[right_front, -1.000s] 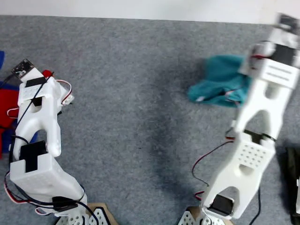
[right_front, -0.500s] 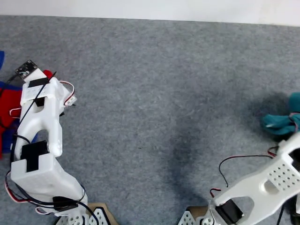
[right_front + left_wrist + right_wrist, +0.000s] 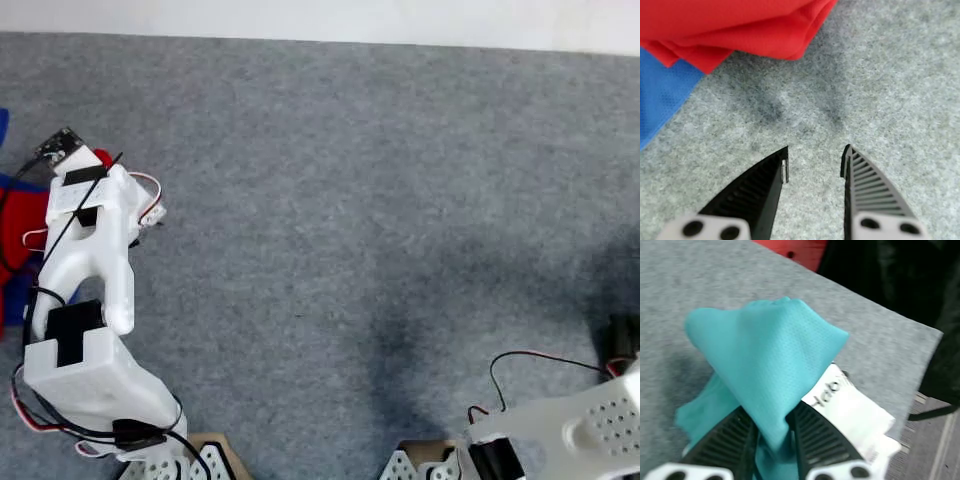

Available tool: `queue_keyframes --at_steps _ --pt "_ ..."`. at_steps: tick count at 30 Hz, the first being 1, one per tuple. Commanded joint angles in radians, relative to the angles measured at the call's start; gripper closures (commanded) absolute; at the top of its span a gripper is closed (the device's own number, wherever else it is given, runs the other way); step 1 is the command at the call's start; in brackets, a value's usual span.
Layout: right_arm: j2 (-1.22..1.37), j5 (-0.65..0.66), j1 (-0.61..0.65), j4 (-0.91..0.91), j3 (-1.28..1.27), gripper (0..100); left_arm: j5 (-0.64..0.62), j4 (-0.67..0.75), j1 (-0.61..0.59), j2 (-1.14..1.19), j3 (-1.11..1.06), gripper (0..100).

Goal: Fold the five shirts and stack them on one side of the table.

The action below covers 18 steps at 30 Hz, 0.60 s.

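Shirts in sight number three: one red shirt (image 3: 740, 30), one blue shirt (image 3: 662, 95) and one teal shirt (image 3: 765, 345). We count two arms, each with one claw.

The left claw (image 3: 816, 148) hangs over bare grey tabletop (image 3: 350, 200) with its fingers spread and nothing between them. The red shirt lies just ahead of its tips, not touching them, and overlaps the blue shirt. Both sit at the tabletop's left edge, beside the left arm (image 3: 85, 270).

The right claw (image 3: 769, 412) is clamped on a bunched fold of the teal shirt, with a white label (image 3: 840, 400) showing beside one finger. This shirt is near an edge of the tabletop, with dark shapes beyond it. The right arm (image 3: 570, 435) sits at the near right corner.

Between the arms we see a broad stretch of grey tabletop reaching to the far edge.
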<state>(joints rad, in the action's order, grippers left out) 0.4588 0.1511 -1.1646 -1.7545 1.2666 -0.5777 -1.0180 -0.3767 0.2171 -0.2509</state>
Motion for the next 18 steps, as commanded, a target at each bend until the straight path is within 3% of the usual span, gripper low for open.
queue_keyframes --at_steps 1,7,11,18 --pt "-0.062 0.032 -0.042 -0.012 0.047 99.1 -0.002 0.014 0.019 -0.045 0.004 81" --pt "-0.031 0.023 0.012 -0.008 0.012 99.1 -0.002 0.014 0.019 -0.045 0.002 81" --pt "-0.036 -0.066 0.073 0.004 0.016 99.1 -0.002 0.014 0.019 -0.045 0.002 81" --pt "-0.039 -0.124 0.153 0.133 0.018 99.1 -0.002 0.012 0.031 -0.045 -0.007 81"
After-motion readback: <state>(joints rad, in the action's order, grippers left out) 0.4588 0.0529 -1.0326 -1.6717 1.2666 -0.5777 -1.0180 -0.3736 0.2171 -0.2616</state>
